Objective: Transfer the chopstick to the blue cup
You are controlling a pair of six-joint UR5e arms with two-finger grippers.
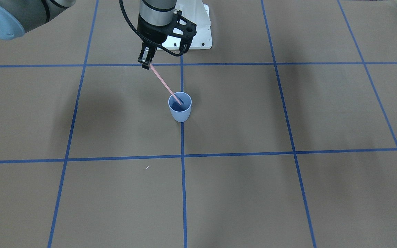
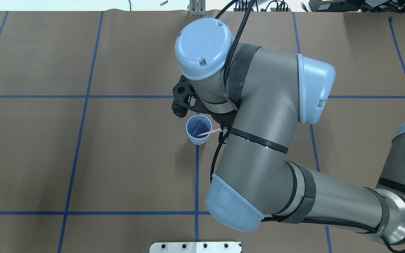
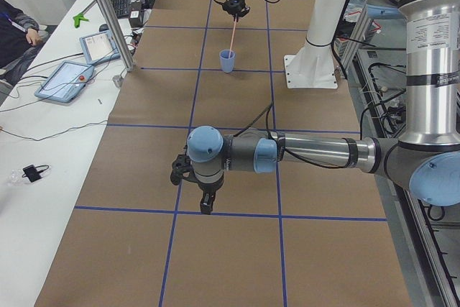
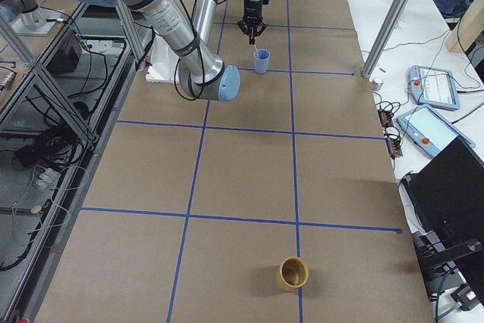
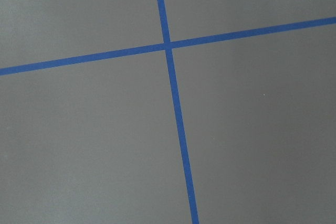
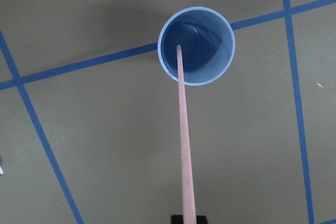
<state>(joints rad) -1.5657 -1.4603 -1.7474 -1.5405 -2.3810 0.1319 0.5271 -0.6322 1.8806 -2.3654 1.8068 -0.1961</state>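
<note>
The blue cup (image 1: 180,107) stands upright on a blue tape line of the brown table. My right gripper (image 1: 145,62) is shut on the top end of the pale pink chopstick (image 1: 162,83) and holds it tilted above the cup. Its lower tip is inside the cup's mouth. The right wrist view looks down the chopstick (image 6: 184,129) into the cup (image 6: 197,45). In the overhead view the right arm hides the gripper; the cup (image 2: 198,130) and the stick's tip (image 2: 207,133) show. My left gripper (image 3: 206,203) hangs well above bare table, far from the cup; I cannot tell whether it is open or shut.
A yellow-brown cup (image 4: 293,272) stands far away near the table's right end. The robot's white base plate (image 1: 202,34) lies behind the blue cup. The left wrist view shows only brown table and crossing blue tape (image 5: 168,45).
</note>
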